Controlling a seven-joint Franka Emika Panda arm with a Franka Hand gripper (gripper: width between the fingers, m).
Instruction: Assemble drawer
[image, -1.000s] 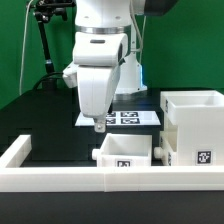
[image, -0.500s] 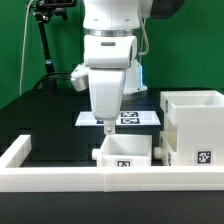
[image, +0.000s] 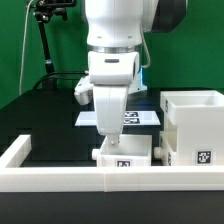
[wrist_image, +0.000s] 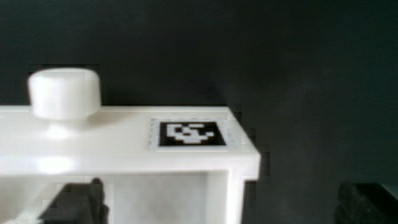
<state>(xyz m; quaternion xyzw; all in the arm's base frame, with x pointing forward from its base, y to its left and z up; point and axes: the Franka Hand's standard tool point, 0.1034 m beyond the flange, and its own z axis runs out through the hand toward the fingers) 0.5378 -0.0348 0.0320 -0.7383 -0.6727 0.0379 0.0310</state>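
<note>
Drawer tray (image: 124, 154), a small white open-topped plastic box with a black-and-white tag, sits against the low white border wall (image: 60, 181), directly beneath the gripper (image: 108, 133). The wrist view shows its tagged wall between spread fingertips (wrist_image: 66, 201) (nothing held yet). The tall white housing (image: 195, 125) stands just beside the tray, on the exterior view's right.

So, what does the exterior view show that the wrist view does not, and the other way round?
Only the exterior view shows the housing on the exterior view's right, the marker board, the border wall and the arm reaching down. Only the wrist view shows a knob standing on a tray's wall, with a tag beside it, close up. Both show that tray below the end effector; the wrist view shows clearly that it is open.
</note>
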